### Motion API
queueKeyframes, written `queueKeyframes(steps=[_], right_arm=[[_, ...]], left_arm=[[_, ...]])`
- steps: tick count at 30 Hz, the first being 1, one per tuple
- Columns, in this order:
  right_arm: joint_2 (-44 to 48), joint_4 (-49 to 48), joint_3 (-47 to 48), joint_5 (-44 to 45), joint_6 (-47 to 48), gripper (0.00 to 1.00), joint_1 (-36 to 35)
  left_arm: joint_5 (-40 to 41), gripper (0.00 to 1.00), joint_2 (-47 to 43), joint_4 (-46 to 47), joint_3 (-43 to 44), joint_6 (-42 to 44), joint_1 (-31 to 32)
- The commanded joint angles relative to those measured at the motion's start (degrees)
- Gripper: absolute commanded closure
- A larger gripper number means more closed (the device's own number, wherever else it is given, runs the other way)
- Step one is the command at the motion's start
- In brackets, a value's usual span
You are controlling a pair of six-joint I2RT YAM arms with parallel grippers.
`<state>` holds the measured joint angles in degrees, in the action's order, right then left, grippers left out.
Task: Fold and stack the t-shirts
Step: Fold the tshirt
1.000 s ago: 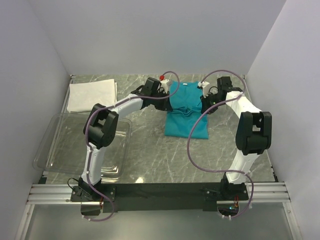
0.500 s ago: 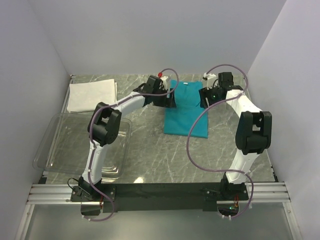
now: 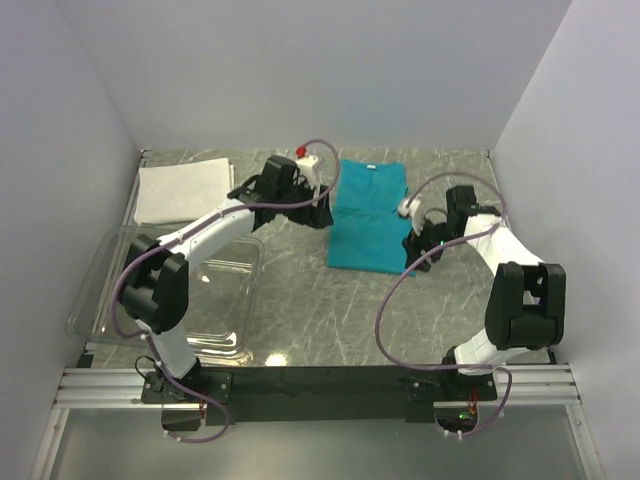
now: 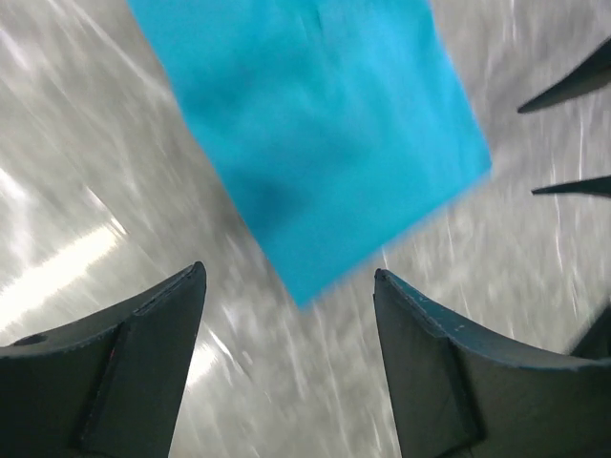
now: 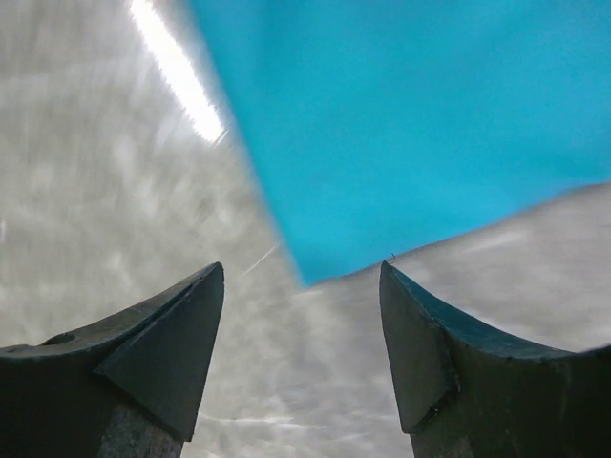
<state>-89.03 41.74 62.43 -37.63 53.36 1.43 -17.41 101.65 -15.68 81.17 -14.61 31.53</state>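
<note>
Your teal t-shirt (image 3: 368, 215) is lying flat toward the back middle of the marble table (image 3: 300, 310), as a tidy narrow rectangle with the collar at the far end. I'd guess the sleeves are tucked in. The white t-shirt (image 3: 185, 190) sits folded in the far left corner, well apart, probably waiting as the base of the stack.

Your left gripper (image 3: 320, 214) is just beside the teal's left edge and the right gripper (image 3: 417, 246) is near its near right corner. Both have their fingers spread wide with nothing between them. They're probably flanking it like that to lift the hem for the next fold.

The clear bin (image 3: 100, 290) sits near left. I can't spot any brand or readable writing, just a small white tag at the teal's collar.
</note>
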Motion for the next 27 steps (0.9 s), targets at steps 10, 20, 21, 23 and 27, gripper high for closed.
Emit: queueKeyframes(steps=[10, 20, 21, 23, 27], right_arm=[[1.7, -6.2, -11.5, 7.6, 13.0, 0.28, -3.3], [-1.1, -10.4, -11.2, 10.5, 9.4, 0.33, -4.5], [-1.5, -10.4, -11.1, 10.4, 9.4, 0.36, -4.5], [-1.9, -10.4, -10.8, 10.6, 9.0, 0.4, -4.5], [-3.0, -9.1, -10.6, 10.7, 10.0, 0.48, -4.5]], left_arm=[[-4.0, 0.25, 3.9, 5.9, -13.2, -17.2, 5.8], [3.3, 0.32, 12.0, 1.2, -5.8, -21.4, 6.7], [3.2, 0.38, 13.0, 1.2, -5.6, -21.7, 6.7], [2.6, 0.46, 13.8, 0.7, -4.8, -22.2, 6.7], [0.9, 0.78, 14.2, 0.0, -4.6, -21.9, 6.8]])
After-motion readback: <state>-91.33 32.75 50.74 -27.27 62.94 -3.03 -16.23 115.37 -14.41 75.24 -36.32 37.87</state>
